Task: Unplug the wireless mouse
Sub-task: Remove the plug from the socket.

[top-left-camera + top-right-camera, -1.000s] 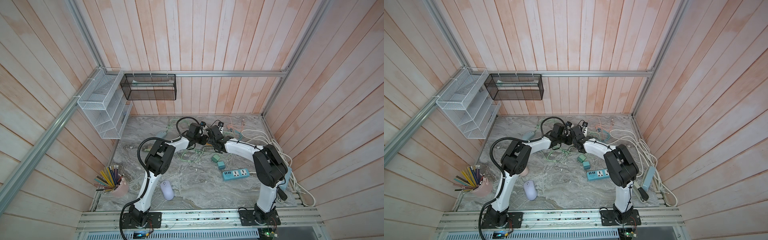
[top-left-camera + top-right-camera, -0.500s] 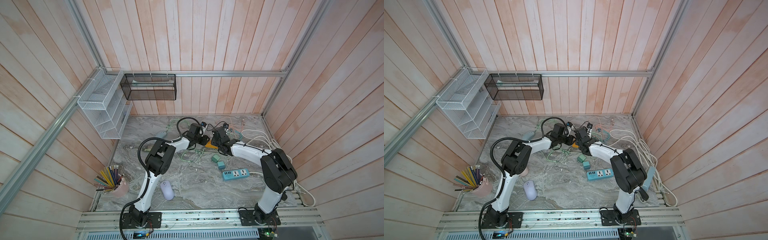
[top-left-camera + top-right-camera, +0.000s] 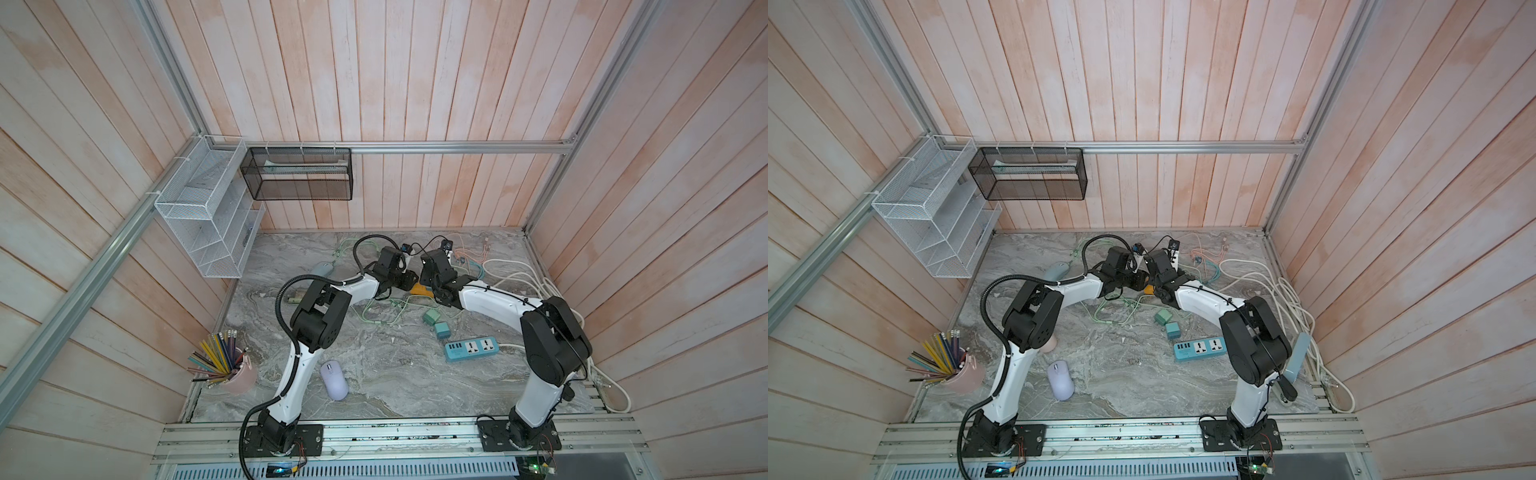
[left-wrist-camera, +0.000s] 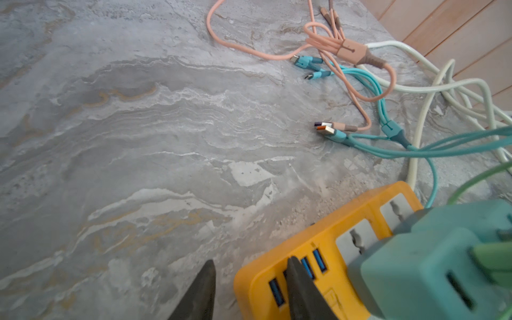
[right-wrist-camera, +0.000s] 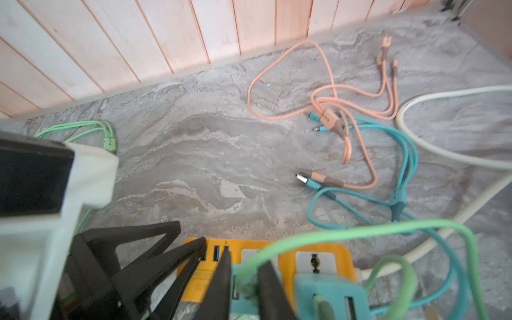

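Blue-grey mouse: lies flat at the back left of the table, near the white wire shelf, well apart from both grippers; shows in both top views. Green cable: reaches close to that mouse; cannot tell whether joined to it.

Yellow power strip: sits mid-table between the two grippers, with teal chargers standing in its sockets.

Left gripper: stands with jaws apart at the strip's USB end, one finger over the blue ports, the other beside the strip above the bare table; grasps nothing.

Right gripper: hangs over one charger, fingers narrow on either side of a green plug; blurred there, so cannot tell whether pinched or only flanked.

Lilac mouse: lies near the front, just beside the left arm.
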`<state>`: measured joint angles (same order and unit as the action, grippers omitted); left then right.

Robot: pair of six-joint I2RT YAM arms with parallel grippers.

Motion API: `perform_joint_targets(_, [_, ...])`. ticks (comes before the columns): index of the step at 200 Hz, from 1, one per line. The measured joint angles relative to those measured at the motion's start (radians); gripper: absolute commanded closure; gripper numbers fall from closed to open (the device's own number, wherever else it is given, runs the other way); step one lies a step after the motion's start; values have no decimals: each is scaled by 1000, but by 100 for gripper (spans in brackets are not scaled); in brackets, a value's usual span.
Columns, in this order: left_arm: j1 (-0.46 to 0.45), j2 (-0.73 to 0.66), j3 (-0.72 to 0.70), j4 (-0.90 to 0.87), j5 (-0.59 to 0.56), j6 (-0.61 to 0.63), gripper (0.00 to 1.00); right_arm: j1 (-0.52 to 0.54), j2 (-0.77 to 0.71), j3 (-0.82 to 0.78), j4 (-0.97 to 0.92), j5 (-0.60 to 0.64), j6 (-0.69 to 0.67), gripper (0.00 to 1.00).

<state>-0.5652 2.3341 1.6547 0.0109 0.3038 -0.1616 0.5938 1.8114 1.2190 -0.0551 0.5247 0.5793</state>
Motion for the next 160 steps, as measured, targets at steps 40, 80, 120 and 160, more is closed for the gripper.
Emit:
perform_joint_targets(40, [10,-3,-5,4,-14,-8,56,29,46,42,-24,76,-25,91])
perform_joint_targets(80, [10,-60,-101,39,-2,-22,56,28,33,35,-27,49,-29,85])
perform_joint_targets(120, [8,-87,-137,43,18,-31,56,5,7,16,-21,-20,-18,100])
perform_joint_targets(160, [4,-85,-137,47,23,-34,56,0,-24,3,-25,-53,-24,100])
